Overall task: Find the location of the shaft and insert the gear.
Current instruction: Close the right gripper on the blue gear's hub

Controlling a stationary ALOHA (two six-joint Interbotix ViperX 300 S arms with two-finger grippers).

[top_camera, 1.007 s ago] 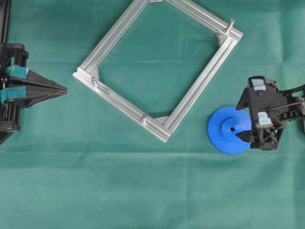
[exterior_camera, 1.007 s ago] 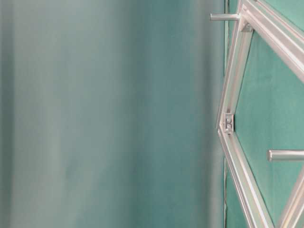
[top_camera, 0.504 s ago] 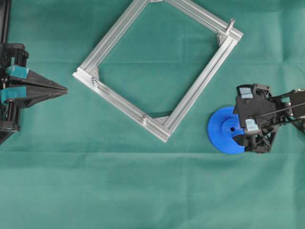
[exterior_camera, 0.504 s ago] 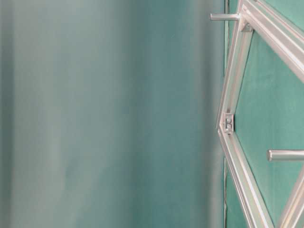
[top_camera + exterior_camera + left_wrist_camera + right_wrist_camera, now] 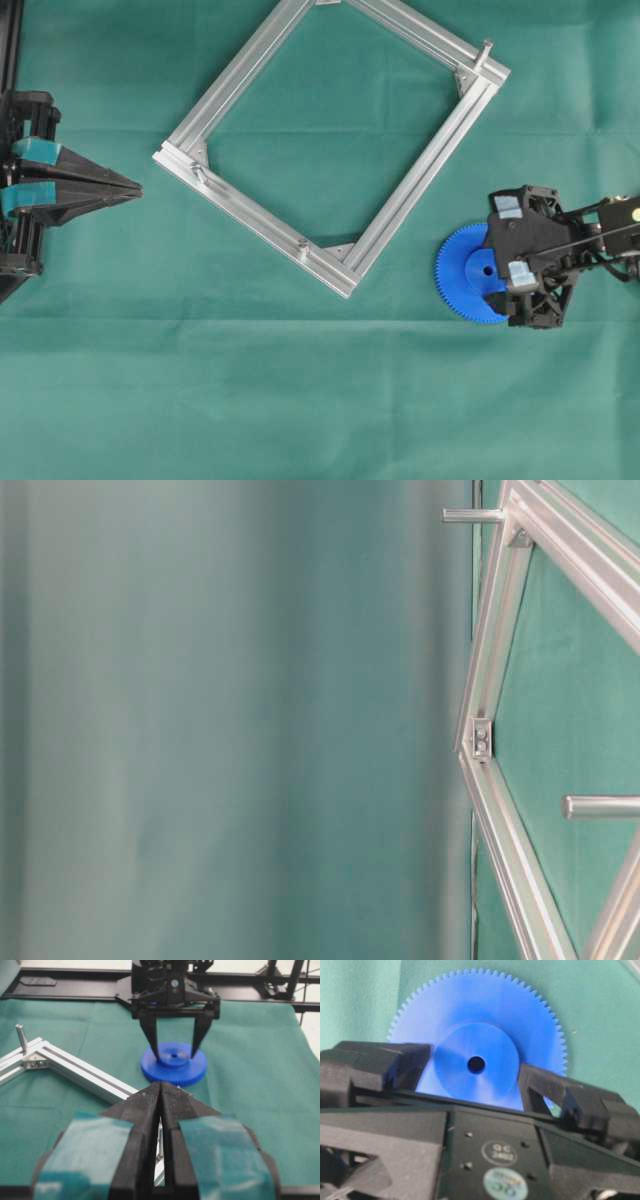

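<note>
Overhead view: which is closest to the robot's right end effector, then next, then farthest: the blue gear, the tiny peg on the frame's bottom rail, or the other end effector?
From the right end effector:
1. The gear, right under it, its open fingers on either side of the hub.
2. The shaft, the tiny peg to the left on the frame's bottom corner.
3. The left end effector, shut, far away at the left edge.

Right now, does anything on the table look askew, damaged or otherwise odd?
Nothing stands out. The blue gear lies flat and whole on the green cloth, with the right end effector open on either side of its hub. The metal frame sits turned like a diamond, intact. The left end effector is shut, well away.
</note>
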